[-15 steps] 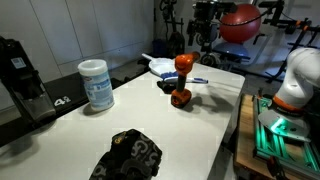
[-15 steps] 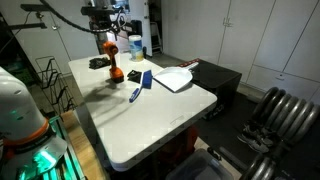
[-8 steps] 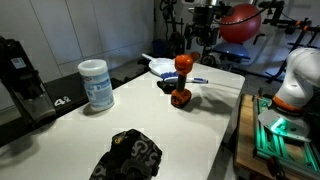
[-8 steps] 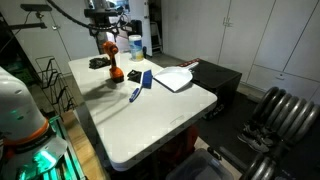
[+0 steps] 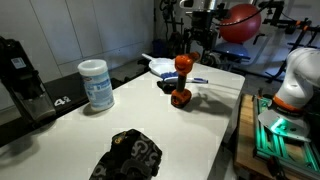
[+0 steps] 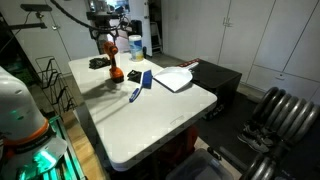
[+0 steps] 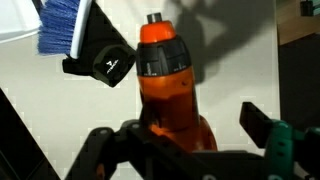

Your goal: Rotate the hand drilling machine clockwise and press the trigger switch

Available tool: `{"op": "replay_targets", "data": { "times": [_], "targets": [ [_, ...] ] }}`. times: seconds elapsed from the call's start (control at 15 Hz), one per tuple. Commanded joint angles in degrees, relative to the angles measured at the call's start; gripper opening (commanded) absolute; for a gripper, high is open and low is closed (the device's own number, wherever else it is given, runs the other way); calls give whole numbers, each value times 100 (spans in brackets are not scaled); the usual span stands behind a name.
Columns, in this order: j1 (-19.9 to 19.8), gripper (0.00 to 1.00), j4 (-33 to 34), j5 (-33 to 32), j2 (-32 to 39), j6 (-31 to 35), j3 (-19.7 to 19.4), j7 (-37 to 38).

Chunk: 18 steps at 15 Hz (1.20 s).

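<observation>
Your pincer hangs with its fingers spread apart, the orange drill upright below and between them (touching neither); blue bristles lie beyond.

White table, on which an orange drill is stood upright; a white canister is set near it, a white dustpan beside it, a black bundle well apart.

Bright indoor light, soft shadows on the white table; wrist view close and slightly blurred.
</observation>
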Motion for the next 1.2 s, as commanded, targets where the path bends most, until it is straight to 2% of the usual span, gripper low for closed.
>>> {"op": "replay_targets", "data": {
  "times": [0.0,0.33,0.4,0.47,0.6,0.93,1.13],
  "targets": [
    [-33,58,-26,-58,14,-33,46,-28],
    [-77,20,-23,-63,13,-17,42,34],
    [-77,17,-20,-64,8,-13,40,29],
    [-90,66,-37,-87,1,56,51,106],
    [-73,66,-45,-51,-11,81,58,111],
    [-41,99,-91,-73,91,282,156,218],
    [-47,100,-152,-129,184,487,215,293]
  ]
}}
